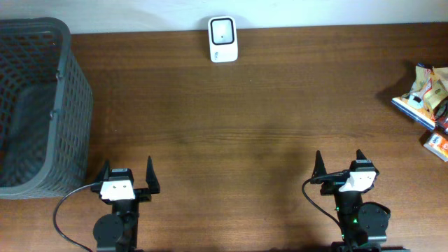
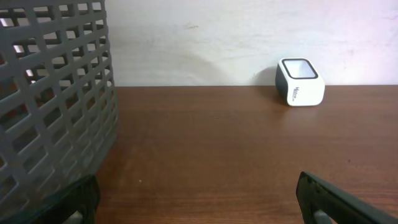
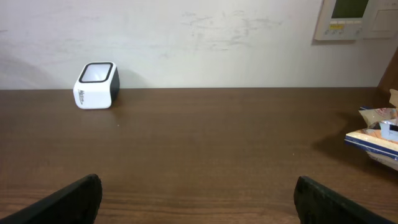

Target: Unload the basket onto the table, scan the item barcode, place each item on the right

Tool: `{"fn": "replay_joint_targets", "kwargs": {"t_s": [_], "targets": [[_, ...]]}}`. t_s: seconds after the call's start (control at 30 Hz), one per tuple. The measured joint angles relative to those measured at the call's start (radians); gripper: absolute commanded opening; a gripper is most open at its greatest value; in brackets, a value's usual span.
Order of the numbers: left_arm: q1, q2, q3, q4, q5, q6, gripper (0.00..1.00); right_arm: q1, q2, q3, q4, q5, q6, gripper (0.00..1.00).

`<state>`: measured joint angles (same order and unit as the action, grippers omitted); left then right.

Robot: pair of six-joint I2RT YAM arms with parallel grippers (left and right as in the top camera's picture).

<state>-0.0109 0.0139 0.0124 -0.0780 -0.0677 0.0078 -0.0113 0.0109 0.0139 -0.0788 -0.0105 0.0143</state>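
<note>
Lettering in grey stands on the side of the one white scanner [image 2: 300, 82], but it is too small to read, and the print on the packets [image 1: 422, 94] is unreadable too. One grey mesh basket [image 1: 73, 91] stands well to the left of the scanner. The heap of packets, at least two, lies well to its right at the table [image 1: 245, 119] edge, with one orange-white pack [image 1: 437, 145] just beside it. There are two grippers, the left gripper [image 1: 127, 165] and the right gripper [image 1: 339, 157]. Both are opposite the scanner, well apart from it, with fingers spread wide and holding nothing.
</note>
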Motion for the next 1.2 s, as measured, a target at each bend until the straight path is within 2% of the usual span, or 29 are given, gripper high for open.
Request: {"fn": "replay_joint_targets", "kwargs": {"t_s": [1.2], "targets": [[0.0, 0.0, 0.0, 0.002, -0.014, 0.0, 0.99, 0.0, 0.0, 0.0, 0.0, 0.0, -0.001, 0.98]]}}
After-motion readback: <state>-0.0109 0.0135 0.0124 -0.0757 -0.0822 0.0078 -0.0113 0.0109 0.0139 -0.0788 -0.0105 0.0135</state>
